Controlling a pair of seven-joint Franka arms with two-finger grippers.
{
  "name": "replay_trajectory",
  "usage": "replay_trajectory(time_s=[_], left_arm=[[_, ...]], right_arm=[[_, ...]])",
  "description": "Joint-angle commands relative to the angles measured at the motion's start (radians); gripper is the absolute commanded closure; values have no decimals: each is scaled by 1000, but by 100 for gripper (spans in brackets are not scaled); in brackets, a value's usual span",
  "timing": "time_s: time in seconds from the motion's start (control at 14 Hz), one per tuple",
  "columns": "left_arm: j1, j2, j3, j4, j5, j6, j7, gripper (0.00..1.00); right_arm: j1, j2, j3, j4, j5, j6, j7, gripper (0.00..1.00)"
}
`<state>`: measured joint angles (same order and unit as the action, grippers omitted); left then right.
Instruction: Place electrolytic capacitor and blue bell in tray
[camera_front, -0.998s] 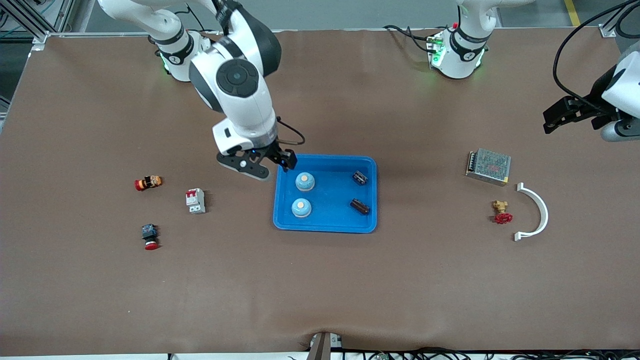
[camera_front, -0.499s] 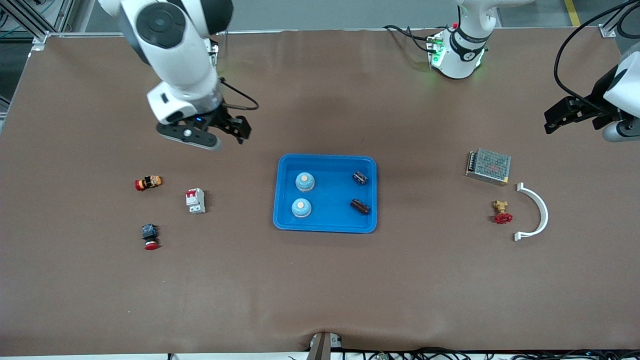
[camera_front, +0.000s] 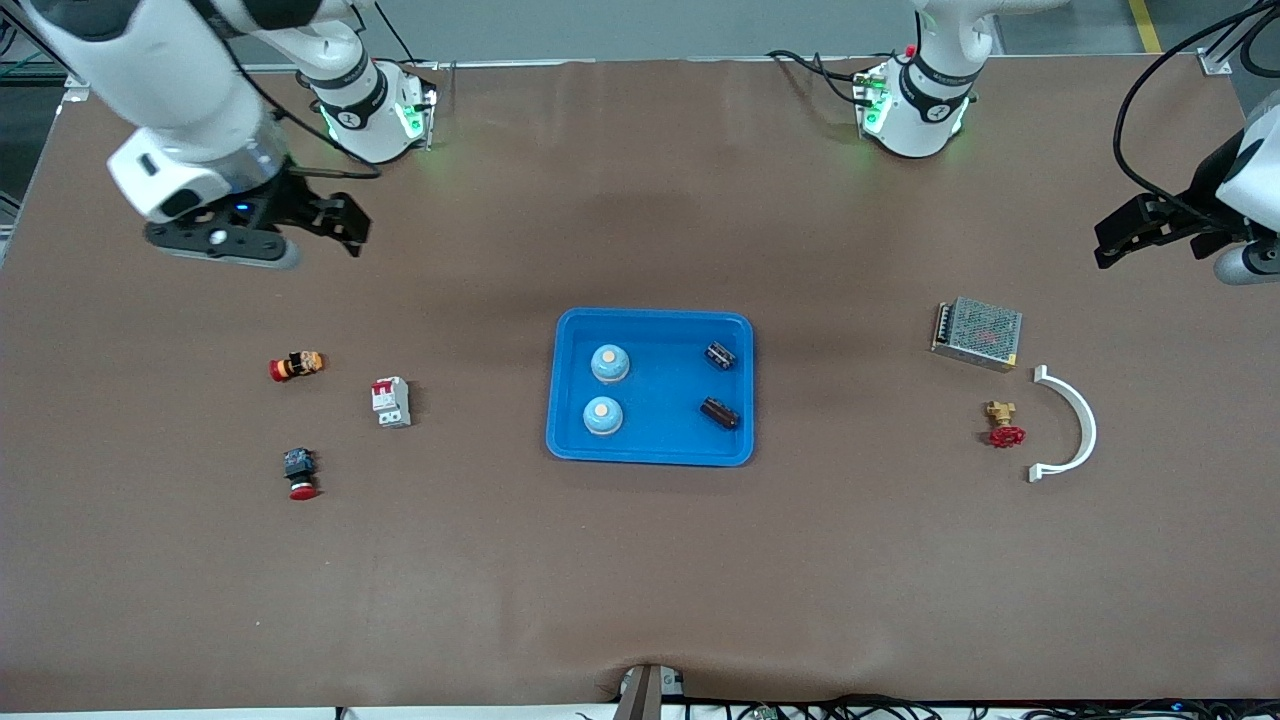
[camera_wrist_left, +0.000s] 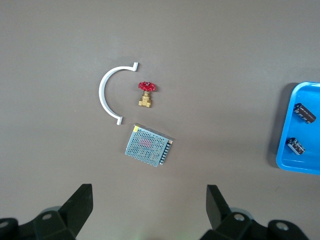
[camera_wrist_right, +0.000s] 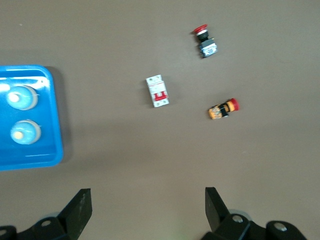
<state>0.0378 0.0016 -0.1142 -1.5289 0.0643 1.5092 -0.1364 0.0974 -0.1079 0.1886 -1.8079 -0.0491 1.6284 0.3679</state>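
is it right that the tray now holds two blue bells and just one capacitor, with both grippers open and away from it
Not quite: the tray holds two blue bells and two capacitors, as the front view shows. The rest stands: the right gripper and left gripper are open and away from it.

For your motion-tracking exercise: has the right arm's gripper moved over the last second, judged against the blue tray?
Yes. The right gripper, jaws open, has left the tray rim and now hangs over bare table toward the right arm's end, close to its base.
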Motion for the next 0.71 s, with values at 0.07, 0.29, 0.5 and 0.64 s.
replay_trajectory(time_s=[0.07,0.29,0.5,0.64], left_arm=[[2,-20,-8,-11,-15,5,-11,0],[-1,-22,-13,-11,-21,5,-19,0],[0,-28,-28,-13,-52,5,-51,0],[2,-29,-28,-13,-73,3,-87,0]], right_arm=[[-44,-39,-85,-31,26,-15,-200,0],[-45,-39,-171,-30,26,-13,-314,0],[-45,-38,-202,-24,25,-13,-325,0],[-53,-36,-204,-19,25,-13,-326,0]])
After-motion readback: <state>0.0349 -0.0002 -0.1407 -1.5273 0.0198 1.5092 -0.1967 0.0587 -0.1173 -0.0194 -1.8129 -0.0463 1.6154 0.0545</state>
